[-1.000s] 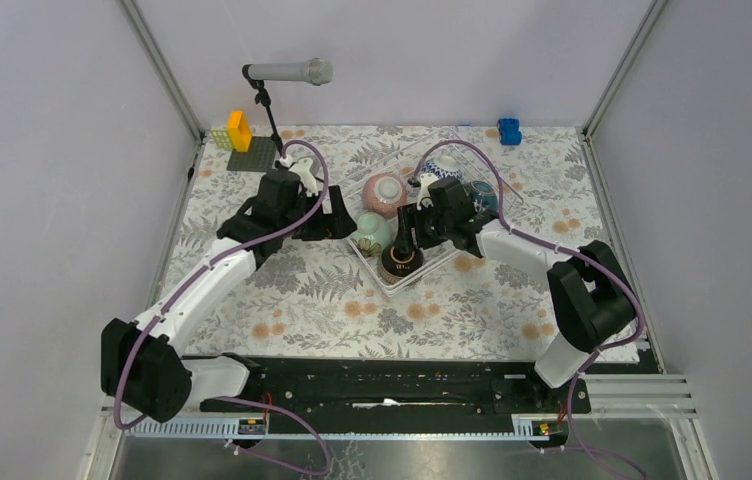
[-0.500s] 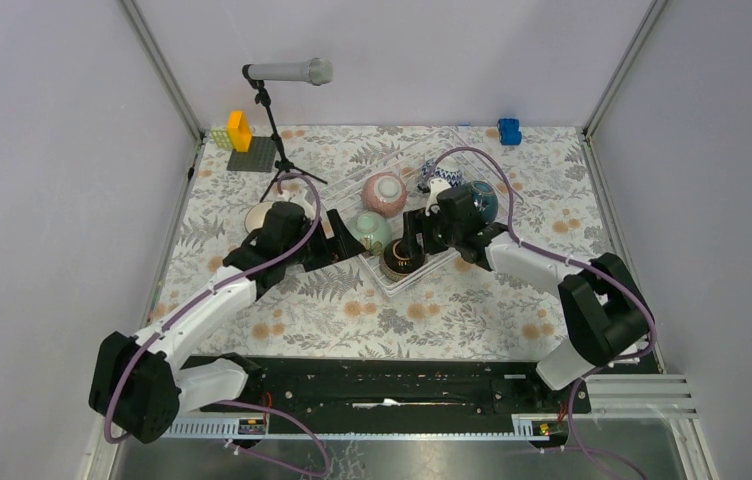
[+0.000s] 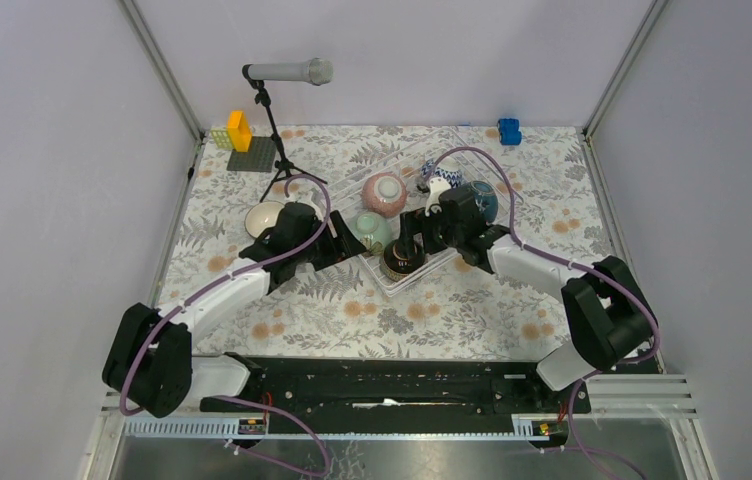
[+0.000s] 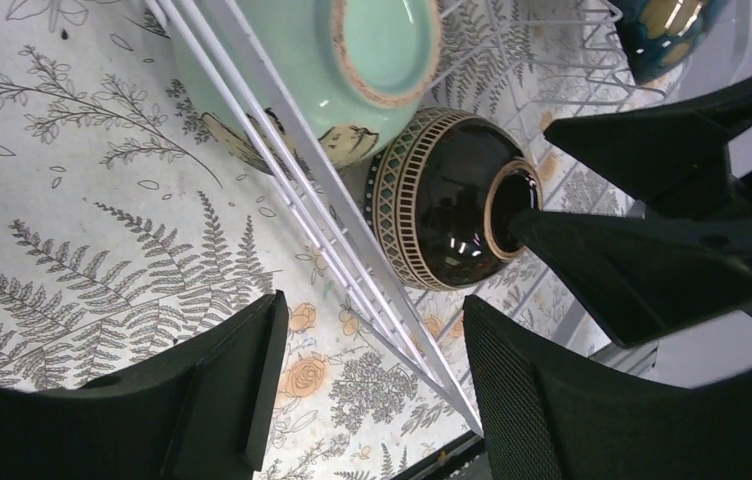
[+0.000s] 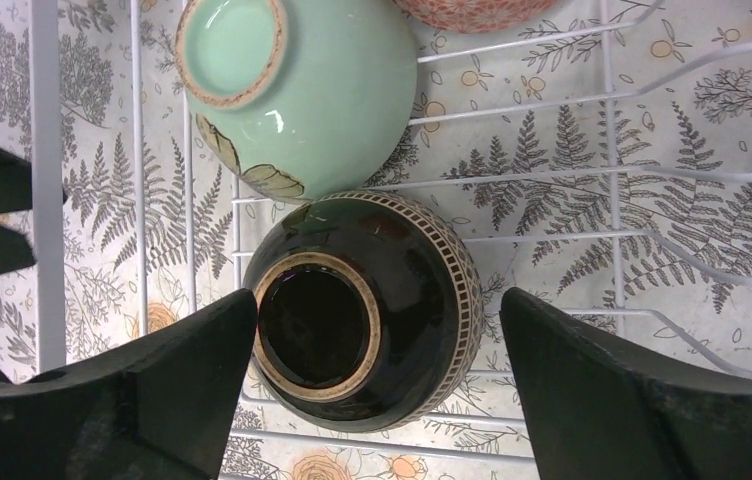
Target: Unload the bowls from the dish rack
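The white wire dish rack (image 3: 440, 262) holds a pink bowl (image 3: 385, 192), a mint green bowl (image 3: 372, 230), a dark brown bowl (image 3: 402, 260), a dark teal bowl (image 3: 483, 198) and a blue-white zigzag bowl (image 3: 442, 172). A white-inside bowl (image 3: 264, 217) stands on the table left of the rack. My right gripper (image 5: 377, 340) is open, its fingers on either side of the upturned dark brown bowl (image 5: 372, 310). My left gripper (image 4: 372, 380) is open and empty, above the rack's near-left rim (image 4: 352, 260), next to the mint bowl (image 4: 352, 70).
A microphone (image 3: 289, 72) on a tripod stand (image 3: 280, 165) stands at the back left, beside a grey baseplate (image 3: 252, 155) with yellow bricks. A blue brick (image 3: 509, 130) lies at the back right. The two grippers are close together over the rack's near corner.
My left arm has come down a little beside the rack. My right gripper has stayed over the dark brown bowl.
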{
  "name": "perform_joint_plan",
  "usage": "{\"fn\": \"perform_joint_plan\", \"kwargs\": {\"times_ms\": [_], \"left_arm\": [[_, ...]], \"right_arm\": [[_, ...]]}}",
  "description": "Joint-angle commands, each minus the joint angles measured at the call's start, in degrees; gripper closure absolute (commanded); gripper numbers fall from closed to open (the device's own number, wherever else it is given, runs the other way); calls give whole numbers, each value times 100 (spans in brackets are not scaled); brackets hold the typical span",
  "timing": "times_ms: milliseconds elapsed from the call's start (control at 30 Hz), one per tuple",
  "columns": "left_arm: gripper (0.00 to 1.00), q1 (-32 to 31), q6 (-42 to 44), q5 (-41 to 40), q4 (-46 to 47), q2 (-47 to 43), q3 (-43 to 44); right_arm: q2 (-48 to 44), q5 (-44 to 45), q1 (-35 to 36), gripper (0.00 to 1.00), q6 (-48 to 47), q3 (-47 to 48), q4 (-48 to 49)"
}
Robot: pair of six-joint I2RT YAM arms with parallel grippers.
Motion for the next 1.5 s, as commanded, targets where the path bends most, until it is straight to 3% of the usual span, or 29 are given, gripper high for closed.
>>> {"fn": "perform_joint_plan", "kwargs": {"times_ms": [0,167,367,633,767,867,1033,1133,1200,1367,1467], "left_arm": [[36,-22,25,-370,353,120,230],[46,-14,218,-782,251,105,217],[50,-11,274,-808,203,67,227],[31,-10,-79,-412,598,-77,1],[21,-14,-158,-349,709,20,-46],[21,-12,-76,-307,707,178,-34],[32,-14,-179,-196,1181,392,-174],[44,-1,-149,-331,1112,467,-137],[52,31,-10,-494,896,501,-48],[92,321,377,-533,395,515,109],[97,407,655,-473,114,456,175]], "right_arm": [[33,-300,166,0,-240,-35,286],[198,-21,346,0,-384,87,130],[421,602,636,4,-524,330,-84],[312,1837,658,29,-217,250,-41],[319,2184,653,37,-38,239,-20],[451,2140,645,41,65,386,-161],[481,2139,652,42,129,435,-267],[332,2100,654,23,121,333,-166],[190,2051,651,15,115,260,-89],[-133,1927,650,9,80,128,33],[-128,1739,649,6,74,228,-126]]}}
